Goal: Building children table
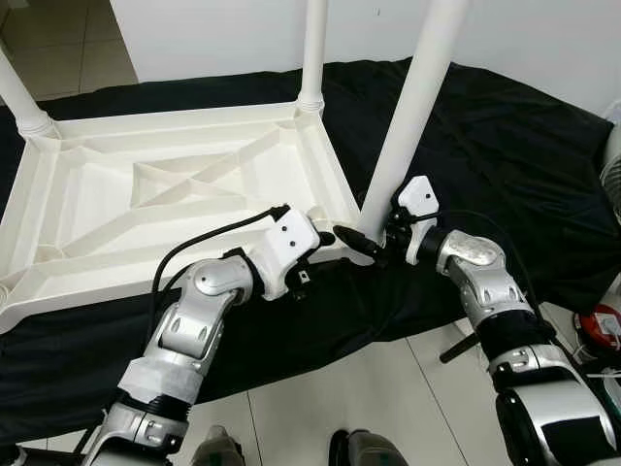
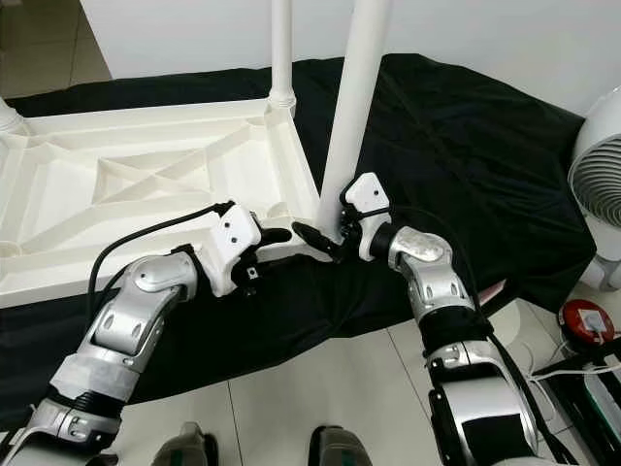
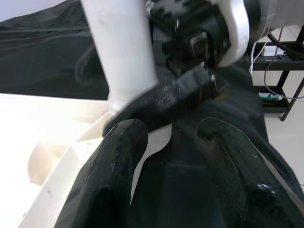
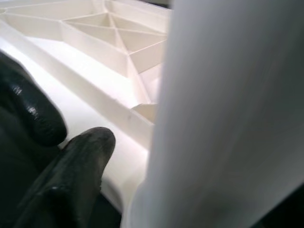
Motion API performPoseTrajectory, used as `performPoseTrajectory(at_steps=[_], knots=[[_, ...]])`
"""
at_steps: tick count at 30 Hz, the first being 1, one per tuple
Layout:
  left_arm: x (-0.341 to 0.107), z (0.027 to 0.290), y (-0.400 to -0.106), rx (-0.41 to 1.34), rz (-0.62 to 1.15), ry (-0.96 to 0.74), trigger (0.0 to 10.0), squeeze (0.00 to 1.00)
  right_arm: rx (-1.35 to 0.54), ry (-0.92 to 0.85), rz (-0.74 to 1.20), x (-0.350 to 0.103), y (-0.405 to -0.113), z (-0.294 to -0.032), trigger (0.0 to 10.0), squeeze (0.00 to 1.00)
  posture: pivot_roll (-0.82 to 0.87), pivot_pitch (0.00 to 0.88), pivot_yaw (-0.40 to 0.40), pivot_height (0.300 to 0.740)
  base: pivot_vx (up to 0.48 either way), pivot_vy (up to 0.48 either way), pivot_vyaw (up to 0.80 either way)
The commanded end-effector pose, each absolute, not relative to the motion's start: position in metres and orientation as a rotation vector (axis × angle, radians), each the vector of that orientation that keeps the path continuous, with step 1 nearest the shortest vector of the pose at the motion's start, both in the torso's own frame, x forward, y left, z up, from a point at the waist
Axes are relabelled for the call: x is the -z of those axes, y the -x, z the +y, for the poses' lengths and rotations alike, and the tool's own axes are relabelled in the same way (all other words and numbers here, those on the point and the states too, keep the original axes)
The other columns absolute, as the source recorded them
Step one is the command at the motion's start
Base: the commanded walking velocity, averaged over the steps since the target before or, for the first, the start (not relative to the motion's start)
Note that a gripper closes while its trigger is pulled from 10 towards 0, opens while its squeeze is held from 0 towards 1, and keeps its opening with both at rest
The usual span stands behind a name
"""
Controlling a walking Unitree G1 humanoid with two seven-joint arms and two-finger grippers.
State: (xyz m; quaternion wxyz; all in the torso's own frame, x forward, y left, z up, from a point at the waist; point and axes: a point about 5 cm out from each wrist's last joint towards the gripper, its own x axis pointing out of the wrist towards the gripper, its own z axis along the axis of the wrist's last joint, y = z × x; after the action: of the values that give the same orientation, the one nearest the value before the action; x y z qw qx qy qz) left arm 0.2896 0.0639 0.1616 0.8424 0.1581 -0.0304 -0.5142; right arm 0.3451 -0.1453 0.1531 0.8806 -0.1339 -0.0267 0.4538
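The white tabletop (image 1: pixel 146 184) lies upside down on a black cloth (image 1: pixel 505 146) spread on a work table, ribs upward, with legs standing in its far corners; at the near right corner the right gripper (image 1: pixel 364 243) clasps the foot of a white leg (image 1: pixel 408 126) that leans slightly; the left gripper (image 3: pixel 171 156), fingers parted, rests at the tabletop's edge just beside that corner, holding nothing

A black cloth (image 2: pixel 466 126) covers the work table; a white fan (image 2: pixel 600 199), seemingly, stands beside it.
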Motion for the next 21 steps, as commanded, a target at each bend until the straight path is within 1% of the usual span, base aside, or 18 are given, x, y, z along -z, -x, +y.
performPoseTrajectory(at_steps=[1, 2, 3, 7, 8, 14, 15, 16, 17, 18, 19, 21], knots=[[-0.161, 0.062, -0.291, 1.066, -0.071, -0.324, 10.0, 0.00, -0.985, 0.295, -0.045, -0.150, -0.344, -0.140, 7.4, 0.00, 0.01, 0.027, 0.004, 0.740, 0.000, 0.000, 0.00], [-0.160, 0.062, -0.291, 1.068, -0.071, -0.324, 10.0, 0.00, -1.006, 0.277, -0.034, -0.148, -0.342, -0.140, 1.2, 0.00, 0.01, 0.023, 0.005, 0.740, 0.000, 0.000, 0.00], [-0.160, 0.061, -0.290, 1.070, -0.072, -0.324, 10.0, 0.00, -1.019, 0.262, -0.025, -0.146, -0.341, -0.142, 0.0, 0.00, 0.00, 0.017, 0.005, 0.740, 0.000, 0.000, 0.00], [-0.160, 0.060, -0.290, 1.073, -0.074, -0.323, 10.0, 0.00, -1.020, 0.229, -0.025, -0.139, -0.337, -0.147, 0.0, 0.00, 0.00, 0.014, 0.005, 0.740, 0.000, 0.000, 0.00], [-0.160, 0.059, -0.291, 1.075, -0.078, -0.324, 10.0, 0.00, -1.014, 0.201, -0.023, -0.134, -0.332, -0.150, 0.0, 0.00, 0.00, 0.012, 0.006, 0.740, 0.000, 0.000, 0.00], [-0.160, 0.060, -0.292, 1.060, -0.088, -0.322, 10.0, 0.00, -0.967, 0.183, -0.003, -0.128, -0.329, -0.155, 0.0, 0.00, 0.00, 0.012, 0.006, 0.740, 0.000, 0.000, 0.00], [-0.160, 0.061, -0.293, 1.044, -0.086, -0.314, 10.0, 0.00, -0.937, 0.153, 0.012, -0.127, -0.329, -0.158, 0.0, 0.00, 0.00, 0.009, 0.018, 0.740, 0.000, 0.000, 0.00], [-0.160, 0.062, -0.293, 1.035, -0.086, -0.306, 10.0, 0.00, -0.871, 0.150, 0.037, -0.125, -0.330, -0.161, 0.0, 0.00, 0.00, 0.011, 0.015, 0.740, 0.000, 0.000, 0.00], [-0.160, 0.062, -0.293, 1.035, -0.086, -0.306, 10.0, 0.00, -0.871, 0.150, 0.037, -0.125, -0.330, -0.161, 0.0, 0.00, 0.00, 0.011, 0.015, 0.740, 0.000, 0.000, 0.00], [-0.160, 0.063, -0.294, 1.024, -0.085, -0.306, 10.0, 0.00, -0.782, 0.166, 0.063, -0.122, -0.331, -0.162, 0.0, 0.00, 0.00, 0.011, 0.015, 0.740, 0.000, 0.000, 0.00], [-0.160, 0.063, -0.294, 1.024, -0.085, -0.306, 10.0, 0.00, -0.782, 0.166, 0.063, -0.122, -0.331, -0.162, 0.0, 0.00, 0.00, 0.011, 0.015, 0.740, 0.000, 0.000, 0.00], [-0.161, 0.066, -0.295, 1.010, -0.085, -0.308, 10.0, 0.00, -0.657, 0.151, 0.097, -0.120, -0.331, -0.161, 0.0, 0.00, 0.00, 0.011, 0.015, 0.740, 0.000, 0.000, 0.00]])
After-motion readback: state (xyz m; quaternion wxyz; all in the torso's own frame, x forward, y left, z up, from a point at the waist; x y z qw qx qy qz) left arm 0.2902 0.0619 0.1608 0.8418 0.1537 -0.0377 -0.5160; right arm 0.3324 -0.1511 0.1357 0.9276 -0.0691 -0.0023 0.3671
